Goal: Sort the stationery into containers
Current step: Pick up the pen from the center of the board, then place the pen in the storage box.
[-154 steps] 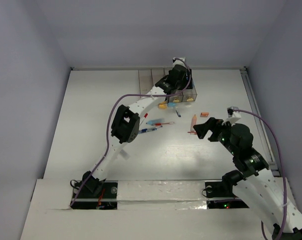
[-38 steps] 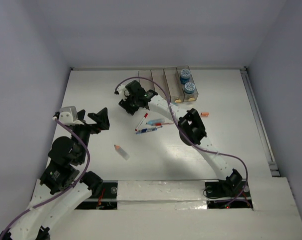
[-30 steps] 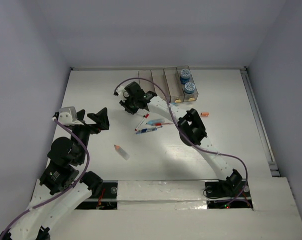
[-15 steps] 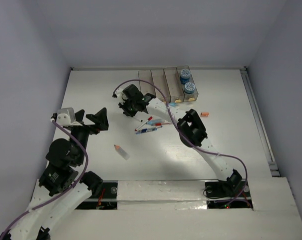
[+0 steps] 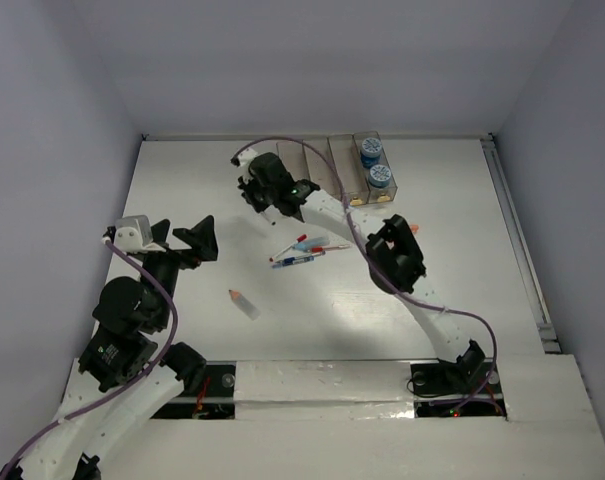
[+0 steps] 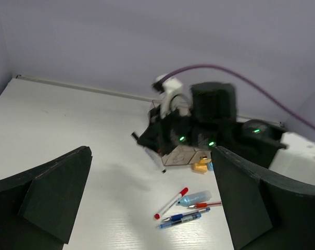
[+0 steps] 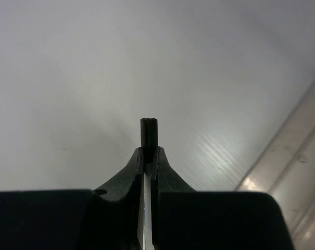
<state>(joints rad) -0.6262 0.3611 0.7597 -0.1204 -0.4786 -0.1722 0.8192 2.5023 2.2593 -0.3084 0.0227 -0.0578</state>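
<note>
**Support:** Report the item in the grasp and its handling properties.

**Operator:** I have the right end effector (image 7: 148,155) clamped on a thin pen (image 7: 148,130). The fingers are pressed together with only the pen's width between them. The pen lies crosswise to the fingers, and its black tip stands out past them. I judge the pen light, rigid and smooth-barrelled, so it can slide or pivot in a two-point grip. A hold near mid-barrel would balance it best. The wrist view is partly blocked by the fingers, so I cannot tell how much barrel protrudes, and I treat it as free to swing.

**Support:** Location and arm pose?

**Operator:** The pen is off the bench (image 5: 462,290), in the air just beside the left end of the row of containers (image 5: 334,160). The right arm reaches far across the bench, with its elbow bent near the middle. The left end effector (image 5: 187,235) is spread wide and holds nothing. It hangs over the left side, well apart from the loose pens (image 5: 300,258). For the drop, I judge the pen must be lined up lengthwise with one container.
</note>
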